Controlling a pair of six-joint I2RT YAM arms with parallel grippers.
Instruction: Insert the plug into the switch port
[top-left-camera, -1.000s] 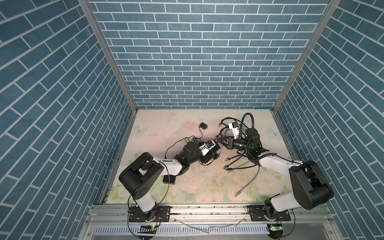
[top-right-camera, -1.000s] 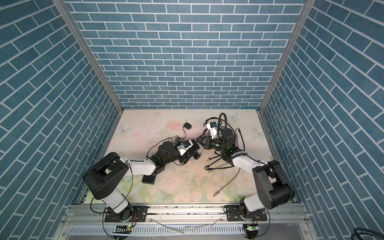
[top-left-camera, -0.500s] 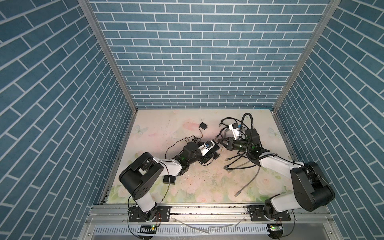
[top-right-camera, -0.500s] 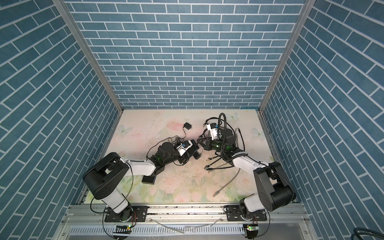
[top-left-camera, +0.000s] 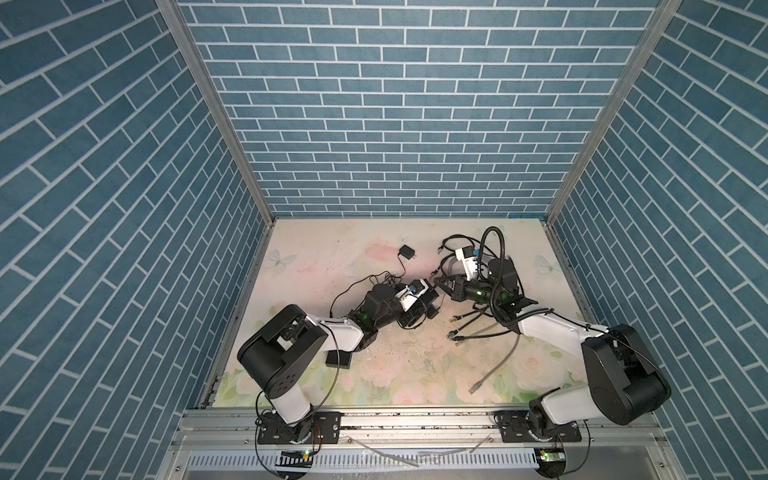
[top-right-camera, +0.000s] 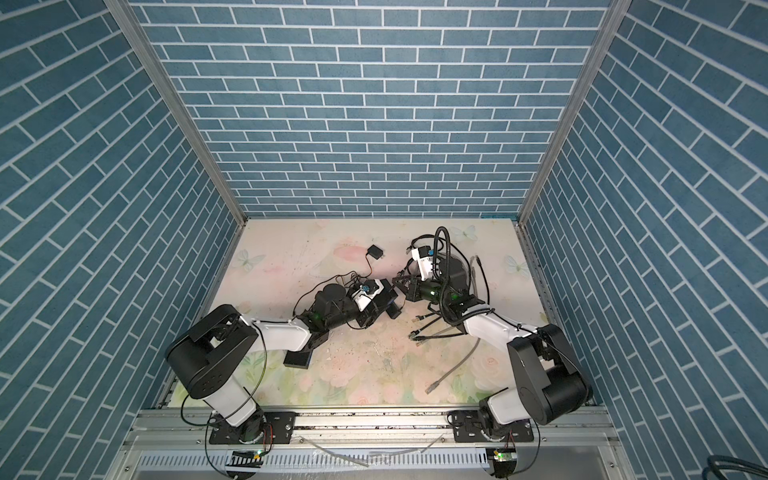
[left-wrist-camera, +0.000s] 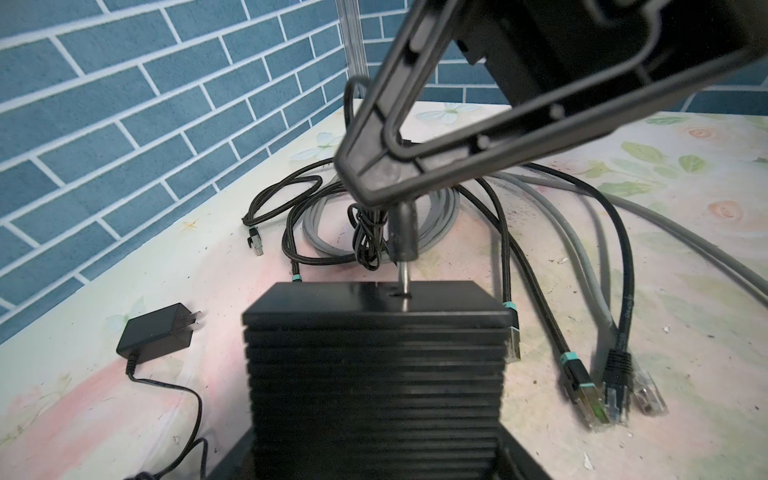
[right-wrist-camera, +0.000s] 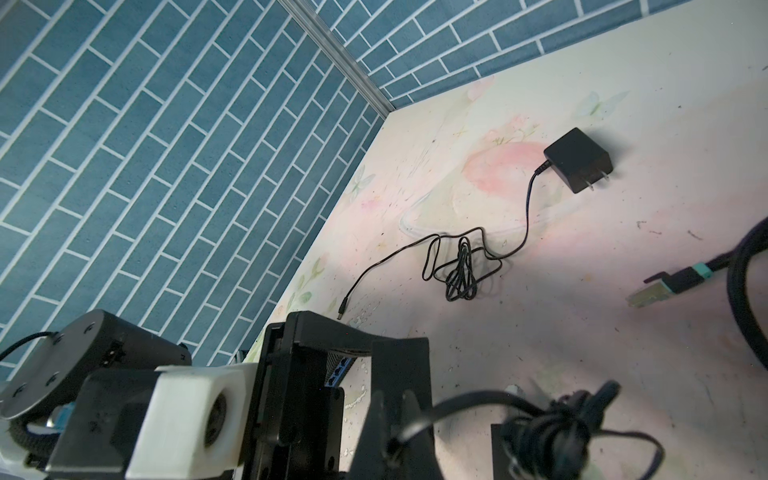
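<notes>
Both arms stretch low toward each other, left gripper (top-left-camera: 430, 303) fingers (right-wrist-camera: 324, 332) gripping wide, right gripper (top-left-camera: 441, 284) fingers (left-wrist-camera: 386, 104) pinched together.

right claw (top-left-camera: 437, 281) held almost still at switch (left-wrist-camera: 374, 357), plug (left-wrist-camera: 402, 232) still pinched

Black ribbed switch (left-wrist-camera: 374, 365), barrel plug (left-wrist-camera: 402, 237), metal tip at its port

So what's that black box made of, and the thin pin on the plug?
The box: matte black, ribbed sides, slightly glossy end face; plastic or painted metal, can't tell which. The pin: bare metal by its silvery shine. The plug body: dull grey, probably plastic or rubber.
</notes>
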